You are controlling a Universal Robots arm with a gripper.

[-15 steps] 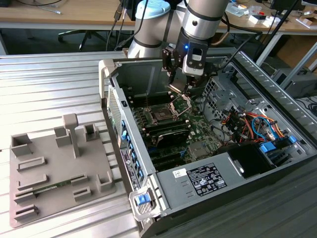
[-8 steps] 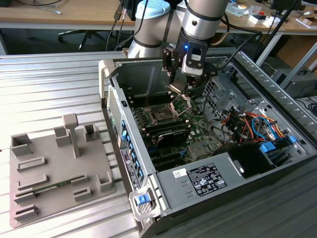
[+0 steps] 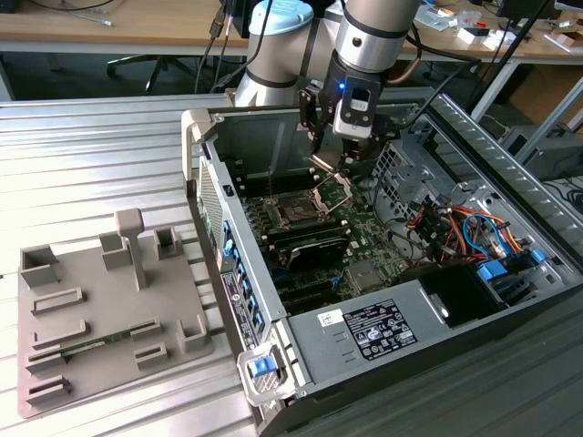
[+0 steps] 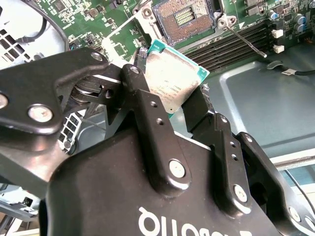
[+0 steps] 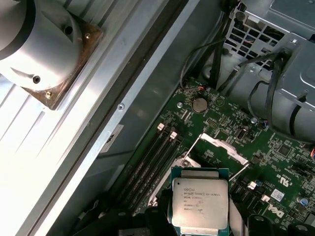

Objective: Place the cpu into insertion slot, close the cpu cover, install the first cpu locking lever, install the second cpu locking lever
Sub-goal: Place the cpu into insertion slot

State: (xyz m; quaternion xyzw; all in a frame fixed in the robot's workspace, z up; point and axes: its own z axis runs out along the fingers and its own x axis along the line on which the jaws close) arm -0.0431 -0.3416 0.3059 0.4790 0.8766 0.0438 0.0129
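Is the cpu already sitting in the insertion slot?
No, in the second wrist view the gripper holds the cpu between its fingers, apart from the insertion slot, whose contacts lie bare.

Arm (image 3: 373, 27) is silver-grey tubing with pale blue joint caps (image 3: 281, 18) and a small blue light (image 3: 342, 88) lit on the wrist block. Gripper (image 4: 170, 93) is matte black, with two flat linked fingers (image 4: 147, 128) pinned by round silver screws (image 4: 177, 168) and white lettering on the body. Round pale-grey base (image 5: 34, 39) is on a brown square plate (image 5: 89, 42) with corner screws.
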